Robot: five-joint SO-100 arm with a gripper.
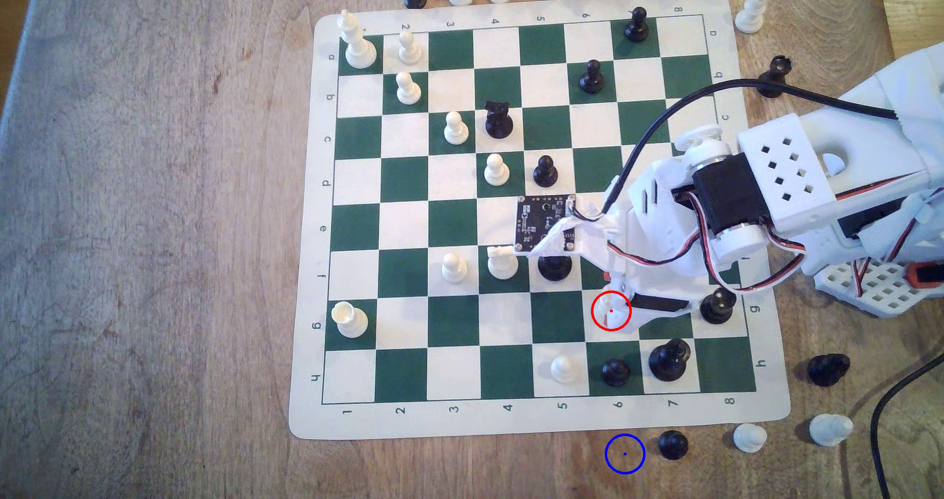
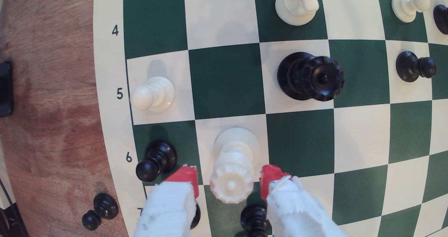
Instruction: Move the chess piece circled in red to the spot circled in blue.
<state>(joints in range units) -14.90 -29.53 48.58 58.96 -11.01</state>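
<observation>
The chess piece [image 2: 232, 164], cream-white with a ridged round top and a wide base, stands upright on a white square in row 6 of the board. My gripper [image 2: 230, 177] straddles its top, open, with a narrow gap between the piece and each red-tipped finger [image 2: 185, 178]. In the exterior view the arm covers most of the chess piece [image 1: 616, 318] inside the red ring, with the gripper [image 1: 613, 302] right over it. The spot [image 1: 624, 453], a blue ring on bare wood, lies just off the board's near edge.
Black pieces crowd close: a pawn [image 1: 615, 371], a tall piece [image 1: 669, 360] and another [image 1: 716, 306] beside the arm. A black pawn [image 1: 673, 444] stands on the wood just to the exterior view's right of the blue ring. A white pawn [image 1: 562, 369] is nearby.
</observation>
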